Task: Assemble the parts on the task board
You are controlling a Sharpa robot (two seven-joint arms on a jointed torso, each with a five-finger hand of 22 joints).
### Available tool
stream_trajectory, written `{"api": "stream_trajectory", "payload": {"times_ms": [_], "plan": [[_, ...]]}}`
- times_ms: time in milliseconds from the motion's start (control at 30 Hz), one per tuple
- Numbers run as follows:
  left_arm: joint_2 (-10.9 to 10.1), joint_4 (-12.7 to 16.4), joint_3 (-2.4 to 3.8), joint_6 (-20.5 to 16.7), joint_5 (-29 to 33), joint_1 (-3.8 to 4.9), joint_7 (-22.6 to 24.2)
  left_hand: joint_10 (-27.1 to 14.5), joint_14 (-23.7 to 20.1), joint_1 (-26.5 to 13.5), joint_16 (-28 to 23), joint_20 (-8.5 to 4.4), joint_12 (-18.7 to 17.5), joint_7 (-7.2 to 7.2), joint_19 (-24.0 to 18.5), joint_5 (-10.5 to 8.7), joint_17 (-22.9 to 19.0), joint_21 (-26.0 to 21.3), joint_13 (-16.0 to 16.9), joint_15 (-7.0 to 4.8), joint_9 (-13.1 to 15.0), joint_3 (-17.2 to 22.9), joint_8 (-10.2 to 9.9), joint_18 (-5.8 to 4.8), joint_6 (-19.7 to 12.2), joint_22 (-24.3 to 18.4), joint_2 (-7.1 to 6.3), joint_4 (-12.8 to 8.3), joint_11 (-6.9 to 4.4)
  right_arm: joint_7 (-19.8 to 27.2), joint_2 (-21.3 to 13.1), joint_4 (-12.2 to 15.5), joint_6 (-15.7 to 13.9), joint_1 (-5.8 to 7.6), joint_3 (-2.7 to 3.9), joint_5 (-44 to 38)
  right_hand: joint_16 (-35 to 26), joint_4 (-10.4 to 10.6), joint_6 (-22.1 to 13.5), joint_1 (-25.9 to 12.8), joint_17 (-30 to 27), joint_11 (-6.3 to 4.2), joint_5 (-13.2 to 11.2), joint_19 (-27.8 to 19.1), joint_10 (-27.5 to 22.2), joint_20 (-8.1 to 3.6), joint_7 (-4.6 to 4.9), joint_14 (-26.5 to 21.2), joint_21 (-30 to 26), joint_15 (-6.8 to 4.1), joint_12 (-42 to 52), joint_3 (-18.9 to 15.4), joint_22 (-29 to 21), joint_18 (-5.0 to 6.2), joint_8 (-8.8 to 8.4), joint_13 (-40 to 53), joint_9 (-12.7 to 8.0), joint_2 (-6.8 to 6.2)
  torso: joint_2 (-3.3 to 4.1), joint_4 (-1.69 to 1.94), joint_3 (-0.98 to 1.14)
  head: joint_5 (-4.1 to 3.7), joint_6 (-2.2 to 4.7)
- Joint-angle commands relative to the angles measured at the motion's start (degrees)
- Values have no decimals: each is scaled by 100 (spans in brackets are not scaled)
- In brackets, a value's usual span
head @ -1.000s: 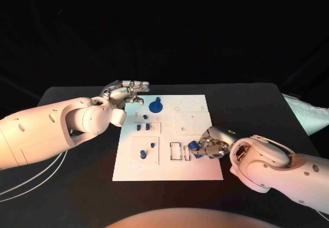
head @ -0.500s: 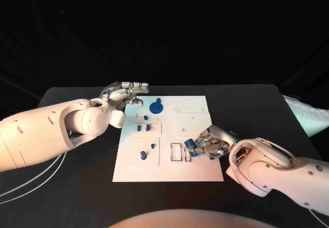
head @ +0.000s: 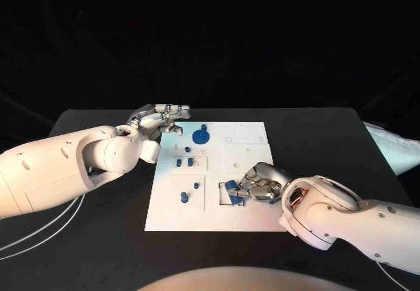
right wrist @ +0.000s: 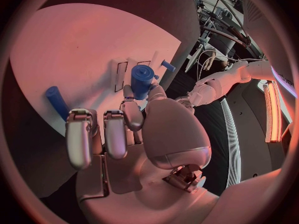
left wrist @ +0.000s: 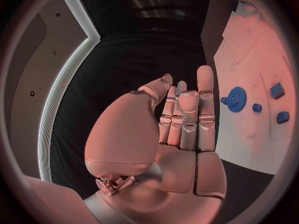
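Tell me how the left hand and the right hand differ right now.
The left hand holds nothing, while the right hand grips a blue part. The left hand hangs at the far left corner of the task board, beside the blue gear; the right hand is over the board's near right area, by the rectangular slots. Both are silver hands on white arms.

Gear (head: 199,134) at task board's (head: 254,218) far edge, pegs (head: 182,162) nearer, probably upright.
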Motion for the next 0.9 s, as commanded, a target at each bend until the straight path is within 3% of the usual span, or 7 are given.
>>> {"api": "stream_trajectory", "payload": {"times_ms": [33,233,433,500,600,700,900], "plan": [[4,20,4,104,-17,3,23,-44,-40,-60,-20,21,35,-13,-30,-11,-8,-39,0,-10,0,-34,35,66,-44,-8,4,-12,10,-105,43,-30,242,-3,0,14,12,2,52,-55,447,-30,-35,16,-3,-32,-8,389,1,-28,13,-52,379,-90,39,25,22,18,3,8,-4,8,-2],[3,25,4,102,-17,3,23,-44,-40,-60,-20,21,35,-13,-30,-11,-8,-39,0,-10,0,-34,35,66,-44,-8,4,-12,10,-171,93,-62,229,-3,0,-136,3,8,74,-224,440,-44,-163,19,0,-46,-22,387,-4,-41,-50,-210,377,-91,29,0,53,18,6,19,0,11,-9],[3,22,4,103,-17,3,20,-44,-40,-60,-20,21,35,-13,-30,-11,-8,-39,0,-10,0,-34,35,66,-44,-8,4,-12,10,-199,117,-77,209,-3,0,-292,-43,20,89,-794,390,-50,-1187,1,-13,-59,-31,375,-34,-49,-169,-671,336,-82,10,-38,120,-74,5,25,0,5,-14],[3,21,4,104,-17,3,17,-44,-40,-60,-20,21,35,-13,-30,-11,-8,-39,0,-10,0,-34,35,66,-44,-8,4,-12,10,-212,122,-82,190,-3,0,-375,-69,28,73,-1021,357,-43,-1400,-18,-41,-57,-26,367,-55,-45,-230,-790,300,-75,-3,-73,133,-148,7,26,0,5,-12],[5,20,4,106,-17,3,14,-50,-39,-59,-15,21,37,-13,-30,-11,-3,-41,0,-10,-1,-38,36,66,-47,-9,4,-13,10,-204,125,-81,183,-3,0,-444,-97,33,51,-1266,327,-38,-1448,-37,-89,-52,-15,359,-79,-38,-328,-826,265,-67,-20,-135,150,-288,7,31,1,-5,-11],[6,17,4,107,-17,3,12,-50,-39,-59,-15,21,37,-13,-29,-11,-2,-41,0,-10,-1,-38,36,66,-47,-9,4,-14,10,-176,123,-72,194,-3,0,-506,-103,24,43,-1302,324,-31,-1432,-41,-92,-49,-14,359,-85,-36,-343,-772,257,-65,-27,-135,160,-336,9,37,0,-10,-13],[9,13,4,111,-17,3,9,-50,-39,-59,-15,21,37,-13,-29,-11,-2,-41,0,-10,-1,-38,36,66,-47,-9,4,-14,10,-83,119,-49,250,-4,0,-583,-111,-181,48,-677,328,-35,-1196,-38,-79,-48,-17,363,-93,-37,-363,-545,256,-65,-34,-108,206,-309,10,45,-2,-19,-16]]}}
